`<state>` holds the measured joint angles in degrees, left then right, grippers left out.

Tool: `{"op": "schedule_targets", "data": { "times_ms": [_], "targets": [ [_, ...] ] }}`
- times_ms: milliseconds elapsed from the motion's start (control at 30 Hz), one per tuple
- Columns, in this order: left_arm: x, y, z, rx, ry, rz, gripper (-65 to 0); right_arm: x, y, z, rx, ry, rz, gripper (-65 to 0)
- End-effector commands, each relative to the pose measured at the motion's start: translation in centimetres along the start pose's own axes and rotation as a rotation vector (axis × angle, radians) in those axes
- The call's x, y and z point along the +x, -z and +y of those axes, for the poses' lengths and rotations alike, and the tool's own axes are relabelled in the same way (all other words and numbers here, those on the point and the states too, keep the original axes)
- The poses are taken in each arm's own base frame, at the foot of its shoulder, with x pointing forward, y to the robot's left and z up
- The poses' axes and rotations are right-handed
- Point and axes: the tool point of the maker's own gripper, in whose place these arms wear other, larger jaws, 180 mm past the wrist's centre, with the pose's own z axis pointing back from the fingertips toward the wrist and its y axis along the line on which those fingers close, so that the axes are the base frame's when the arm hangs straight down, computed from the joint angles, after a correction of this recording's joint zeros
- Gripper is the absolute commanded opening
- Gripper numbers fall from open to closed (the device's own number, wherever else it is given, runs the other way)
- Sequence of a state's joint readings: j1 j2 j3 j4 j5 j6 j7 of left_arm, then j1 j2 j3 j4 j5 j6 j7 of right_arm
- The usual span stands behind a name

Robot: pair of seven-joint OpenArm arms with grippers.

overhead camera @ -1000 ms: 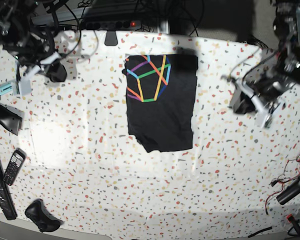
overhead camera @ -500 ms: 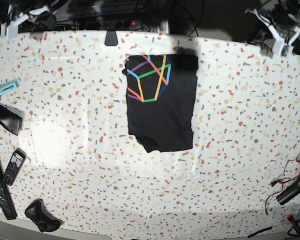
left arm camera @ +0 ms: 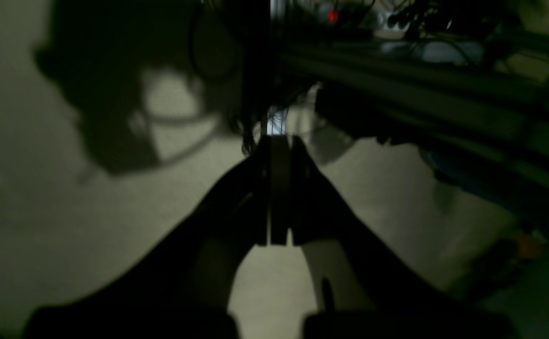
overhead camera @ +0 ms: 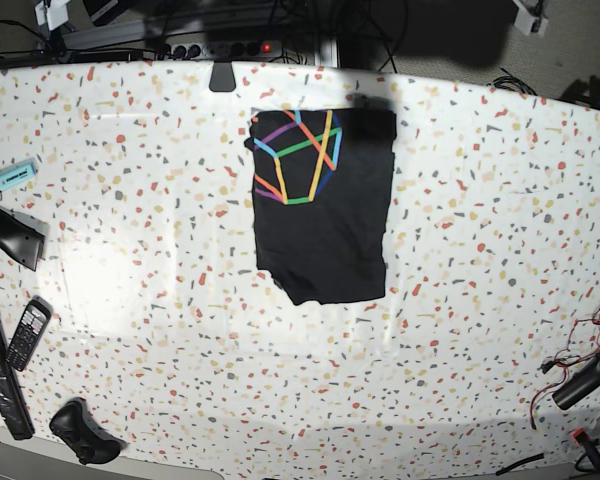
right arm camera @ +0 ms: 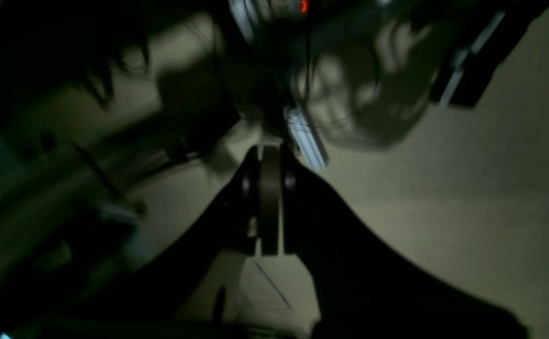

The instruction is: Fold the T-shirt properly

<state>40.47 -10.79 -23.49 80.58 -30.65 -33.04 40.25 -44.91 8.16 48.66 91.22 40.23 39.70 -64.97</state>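
The black T-shirt (overhead camera: 325,215) lies folded into a tall rectangle at the middle back of the speckled table (overhead camera: 140,270), its rainbow line figure (overhead camera: 298,157) facing up at the top left. Both arms are pulled back beyond the table's far edge, far from the shirt. Only a white tip of my left gripper (overhead camera: 530,15) shows at the top right, and a white tip of my right gripper (overhead camera: 52,12) at the top left. In the left wrist view my left gripper (left arm camera: 274,141) is shut on nothing. The right gripper (right arm camera: 269,151) is shut and empty too. Neither wrist view shows the shirt.
A mint highlighter (overhead camera: 13,176), a black wedge (overhead camera: 10,232), a keypad handset (overhead camera: 27,333), a long black bar (overhead camera: 0,375) and a black mouse-like lump (overhead camera: 80,432) line the left edge. Cables (overhead camera: 580,375) lie at the right edge. A power strip with a red light (overhead camera: 268,46) sits behind the table.
Both arms have moved away from the table sides and drawn back past the far edge, almost out of the base view. The T-shirt has not moved.
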Motion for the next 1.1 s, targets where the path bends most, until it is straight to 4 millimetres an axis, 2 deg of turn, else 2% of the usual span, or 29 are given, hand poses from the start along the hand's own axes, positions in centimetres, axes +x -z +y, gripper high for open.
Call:
{"op": "schedule_targets", "data": {
  "times_ms": [0,100,200,333,467,600,700,800,933,1067],
  "targets": [
    [-0.9,0.3,0.4,-0.006,-0.022,0.022,-65.0,-0.3,0.0,-0.9,-0.003,-0.007,0.023,-65.0],
    [-3.0,2.2,1.4,-0.017,-0.095,0.071,-65.0,-2.0,2.0,-2.7,0.016,0.022,0.138,-65.0],
    [-5.0,3.5,2.8,0.022,-0.117,0.111,-65.0,-3.1,3.9,-3.5,0.038,0.047,0.231,-65.0],
    [-7.1,4.6,4.3,0.074,-0.107,0.115,-65.0,-2.9,6.9,-4.0,0.036,0.041,0.268,-65.0],
    [-8.3,5.4,5.1,0.1,-0.113,0.066,-65.0,-3.3,10.1,-5.1,-0.057,-0.06,0.281,-65.0],
    [-9.6,6.9,5.2,0.107,-0.137,0.111,-65.0,-3.7,13.1,-5.1,-0.128,-0.14,0.298,-65.0],
    [-9.5,8.5,4.5,0.078,-0.185,0.163,-65.0,-3.5,14.8,-4.8,-0.192,-0.154,0.352,-65.0],
    [-8.5,9.8,4.0,0.065,-0.216,0.189,-65.0,-2.7,16.2,-3.7,-0.215,-0.166,0.379,-65.0],
    [-7.1,11.1,4.3,0.137,-0.225,0.168,-65.0,-0.6,18.0,-1.6,-0.203,-0.149,0.329,-65.0],
    [-5.6,12.6,2.5,0.122,-0.203,0.15,-65.0,0.9,19.0,-0.1,-0.199,-0.131,0.279,-65.0]
  ]
}}
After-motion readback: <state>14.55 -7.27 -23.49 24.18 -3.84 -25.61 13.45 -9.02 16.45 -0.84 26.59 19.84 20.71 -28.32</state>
